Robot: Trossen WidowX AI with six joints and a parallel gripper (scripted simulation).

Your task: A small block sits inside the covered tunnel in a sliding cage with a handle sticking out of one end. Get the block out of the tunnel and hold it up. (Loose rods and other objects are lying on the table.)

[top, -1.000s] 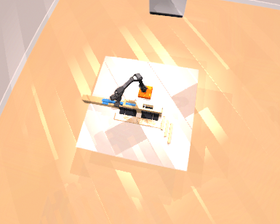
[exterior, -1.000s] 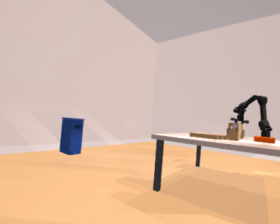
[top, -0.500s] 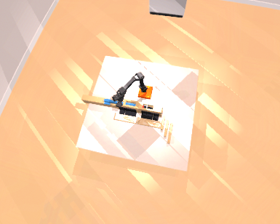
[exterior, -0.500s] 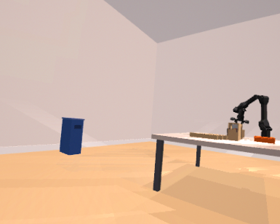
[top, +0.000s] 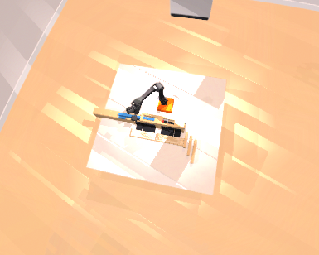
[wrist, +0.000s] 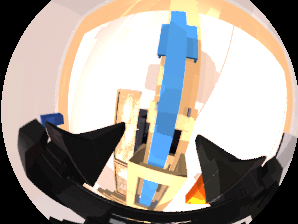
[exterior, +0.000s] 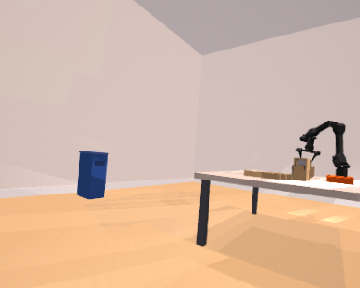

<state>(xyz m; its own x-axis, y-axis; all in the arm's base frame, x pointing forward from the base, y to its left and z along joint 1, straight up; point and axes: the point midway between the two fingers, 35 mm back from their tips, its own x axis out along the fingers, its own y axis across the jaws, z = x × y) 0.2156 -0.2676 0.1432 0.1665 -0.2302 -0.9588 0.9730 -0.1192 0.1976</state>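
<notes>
Yeah, couldn't make out any readable text, labels, brands, numbers or signs in any of the views, sorry. The dark patch on the blue bin was way too small to read as anything.
</notes>
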